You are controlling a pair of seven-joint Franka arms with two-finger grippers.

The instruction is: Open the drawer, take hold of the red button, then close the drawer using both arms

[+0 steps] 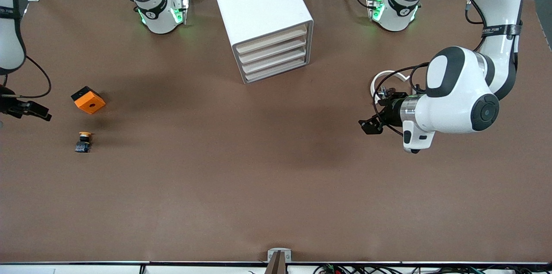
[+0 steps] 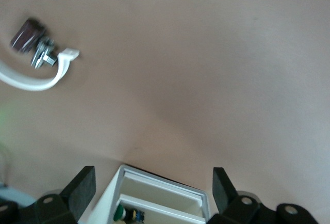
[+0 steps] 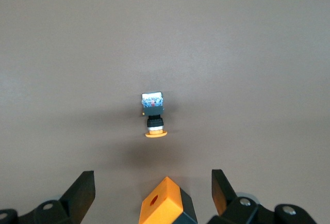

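Observation:
The white cabinet (image 1: 258, 2) stands at the table's middle, toward the robots' bases, with four beige-fronted drawers (image 1: 274, 54) all pushed in. The red-capped button is out of view. In the left wrist view the cabinet front (image 2: 160, 195) shows between my fingers, and a small green-capped part (image 2: 121, 213) lies in one tray. My left gripper (image 1: 370, 126) (image 2: 153, 190) hovers open over bare table toward the left arm's end, empty. My right gripper (image 1: 41, 113) (image 3: 153, 190) hangs open and empty at the right arm's end, beside the orange cube (image 1: 88, 100) (image 3: 165, 203).
A button with a yellow-orange cap (image 1: 83, 141) (image 3: 153, 114) lies on its side, nearer the front camera than the orange cube. A white curved piece lies on the table beside the left arm's wrist. The brown table (image 1: 241, 170) spreads wide between the arms.

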